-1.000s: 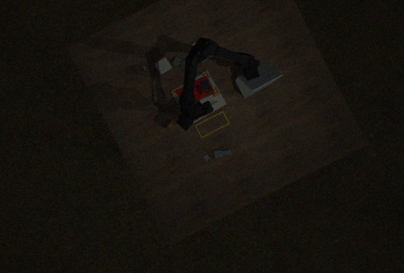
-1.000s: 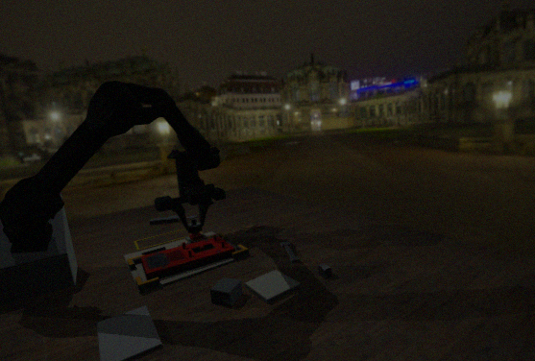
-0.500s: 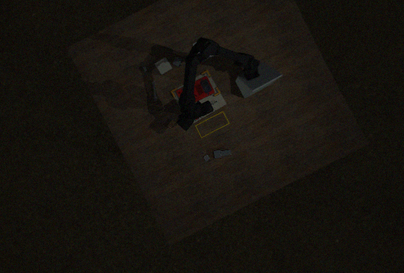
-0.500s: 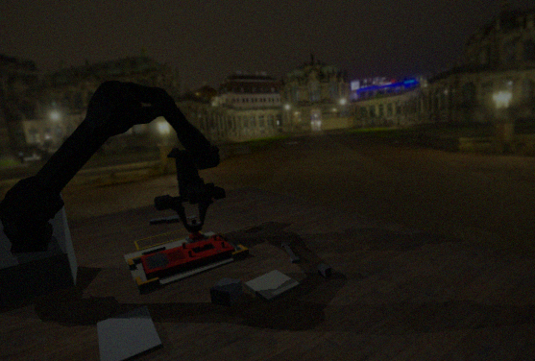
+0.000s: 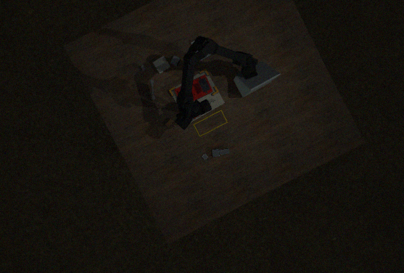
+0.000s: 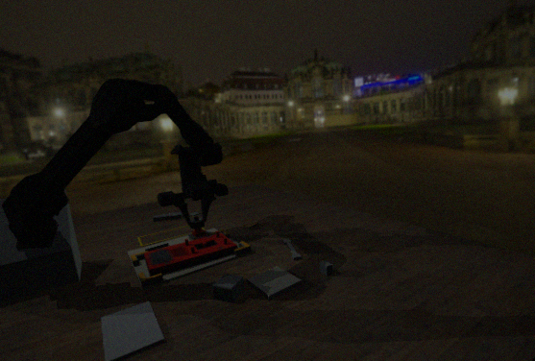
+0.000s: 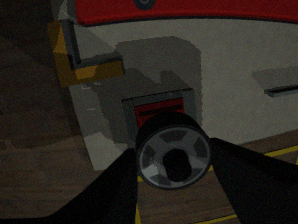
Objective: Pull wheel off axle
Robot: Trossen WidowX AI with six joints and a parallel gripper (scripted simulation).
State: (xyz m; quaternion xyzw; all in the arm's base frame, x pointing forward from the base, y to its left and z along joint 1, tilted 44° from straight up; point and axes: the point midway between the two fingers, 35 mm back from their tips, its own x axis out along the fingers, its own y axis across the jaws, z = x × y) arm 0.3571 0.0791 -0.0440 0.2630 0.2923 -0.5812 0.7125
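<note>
A dim wooden table (image 5: pixel 274 152) carries a red and white assembly base (image 6: pixel 190 254). The gripper (image 7: pixel 174 163) points straight down at the base's near edge, its dark fingers pinching the grey spoked wheel (image 7: pixel 173 157). The yellow marked area (image 5: pixel 210 123) lies just beside the base.

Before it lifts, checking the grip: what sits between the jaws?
The wheel, clamped between both jaws of the gripper; the wrist view shows it.
</note>
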